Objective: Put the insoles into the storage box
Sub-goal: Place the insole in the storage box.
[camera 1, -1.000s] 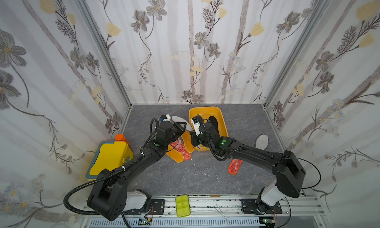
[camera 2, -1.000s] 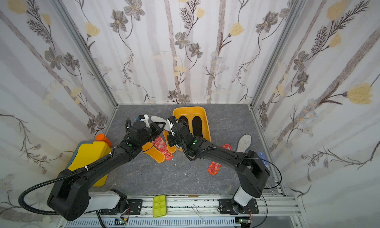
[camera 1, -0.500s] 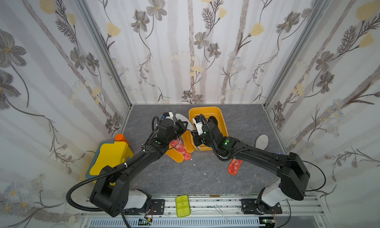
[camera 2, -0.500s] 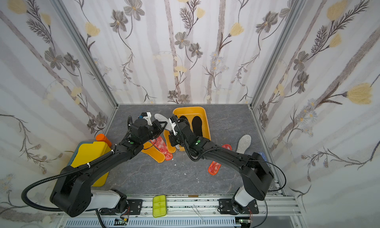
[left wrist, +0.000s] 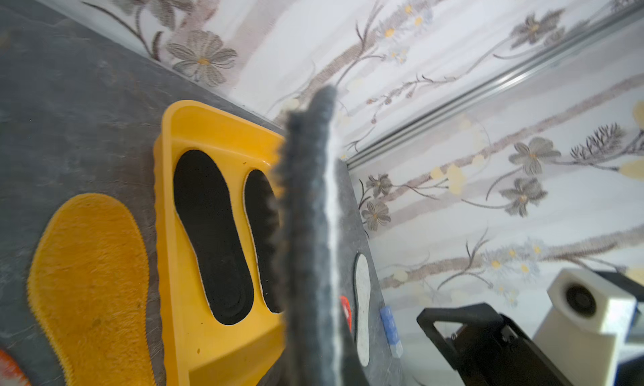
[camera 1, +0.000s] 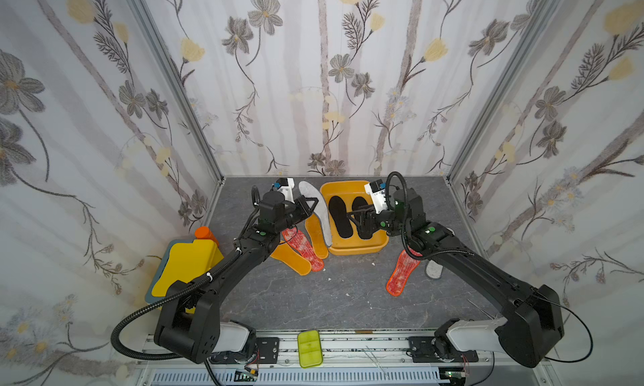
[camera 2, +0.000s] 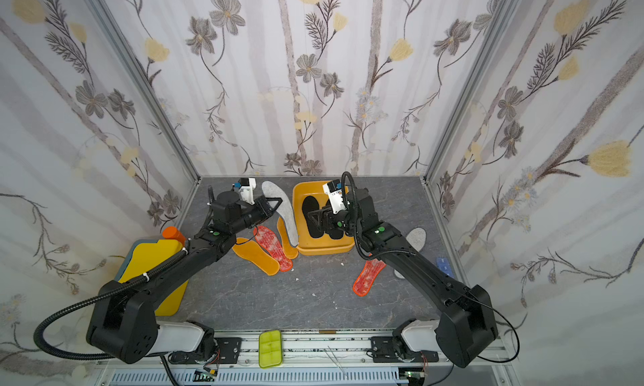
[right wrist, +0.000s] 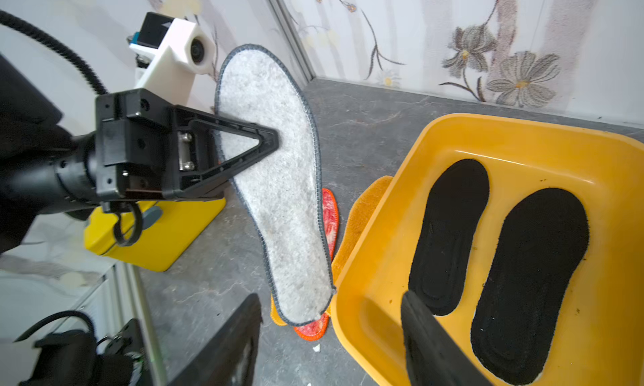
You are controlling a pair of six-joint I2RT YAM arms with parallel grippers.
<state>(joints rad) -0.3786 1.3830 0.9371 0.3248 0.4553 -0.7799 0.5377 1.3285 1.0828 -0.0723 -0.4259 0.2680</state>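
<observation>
Two closed jaws of the left gripper [right wrist: 270,142] pinch the long edge of a grey-white felt insole with a dark stitched border [right wrist: 278,210], roughly at mid-length. That pad stands tilted on edge just outside the shallow yellow-orange plastic storage box [right wrist: 376,262], along the wall nearest the left arm and not inside it. Its lower tip comes down by the box's near corner; whether it touches the rim there I cannot tell for sure.

Beneath and beside it, along that same wall of the box, three flat pads lie fanned and overlapping. An orange-yellow fleecy insole [camera 1: 316,236] is closest to the box, a red-orange speckled insole [camera 1: 302,249] is next, and a second orange-yellow insole [camera 1: 291,258] is farthest out.

The right gripper [camera 1: 356,222] hovers over the box with its jaws spread apart and nothing between them — one finger [right wrist: 432,346] hangs above the box floor. Under it, two black foam insoles [right wrist: 449,234] lie flat, side by side and lengthwise, inside the box.

On the box's other side, toward the right arm, a second red-orange speckled insole [camera 1: 400,272] lies on the grey table [camera 1: 331,297] near the box's near corner. A second grey-white felt insole [camera 1: 434,270] lies farther out, partly hidden under the right arm.
</observation>
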